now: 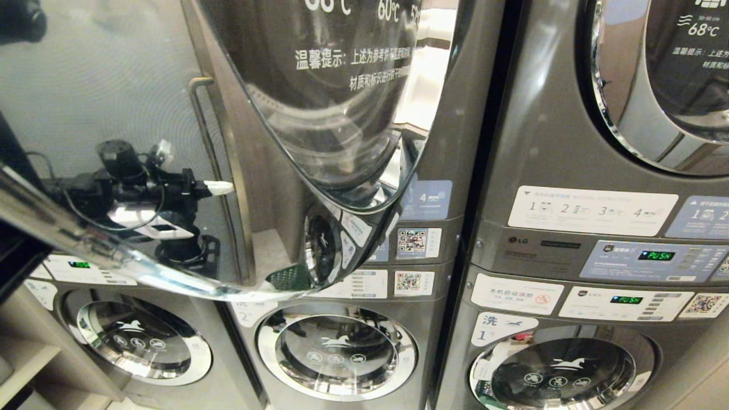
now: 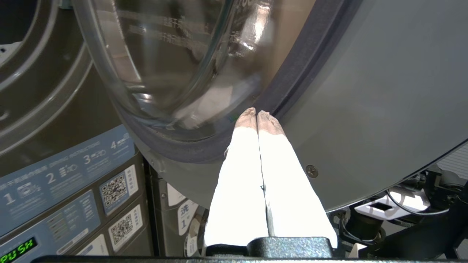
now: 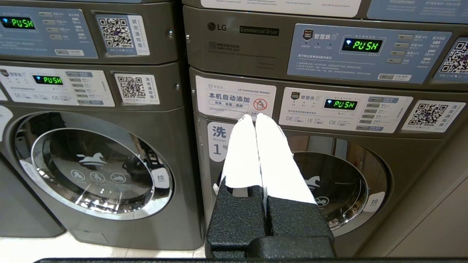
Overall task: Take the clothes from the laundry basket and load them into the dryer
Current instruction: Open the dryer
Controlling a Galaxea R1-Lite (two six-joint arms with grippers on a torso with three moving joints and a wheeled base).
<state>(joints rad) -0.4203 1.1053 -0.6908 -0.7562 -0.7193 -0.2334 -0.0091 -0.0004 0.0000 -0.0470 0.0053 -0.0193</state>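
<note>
The dryer door stands swung open, its glass bowl bulging from the grey inner panel. My left gripper is shut and empty. Its white fingertips rest against that inner panel, right beside the dark seal ring. In the head view the right gripper shows reflected in the door's shiny cover, pointing right. My right gripper is shut and empty, held low in front of washer number 1. No clothes and no laundry basket are in view.
A second dryer with its door closed stands to the right. Below are washers with closed round doors. Control panels show green PUSH. A pale shelf edge sits at the lower left.
</note>
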